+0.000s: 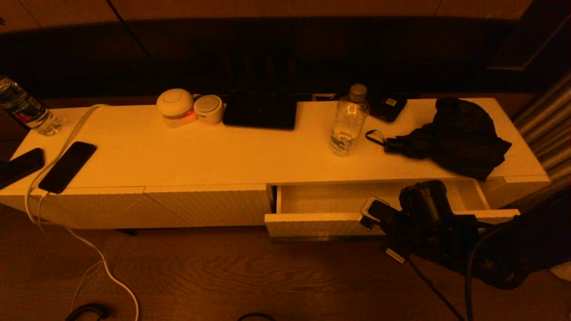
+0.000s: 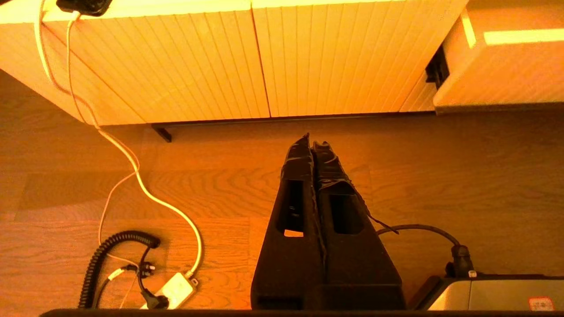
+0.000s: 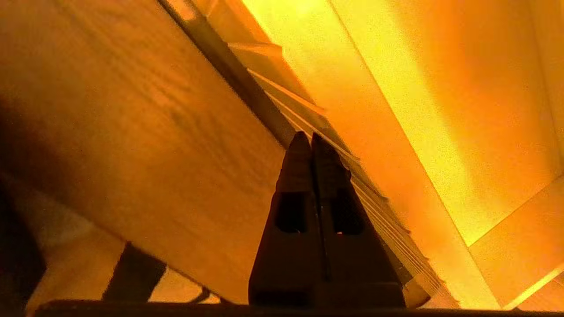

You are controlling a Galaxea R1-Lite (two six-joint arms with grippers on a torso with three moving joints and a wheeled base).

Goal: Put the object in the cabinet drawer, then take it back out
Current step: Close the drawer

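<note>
Right gripper [image 3: 307, 138], fingers pressed together and empty, hangs over the open cabinet drawer's [image 1: 312, 223] front edge; left gripper [image 2: 313, 143] likewise closed, empty, low over the floor.

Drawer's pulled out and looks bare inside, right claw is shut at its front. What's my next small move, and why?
Probably push the cabinet drawer shut with the right claw: the drawer stands open with nothing visible inside, and the claw holds nothing.
</note>
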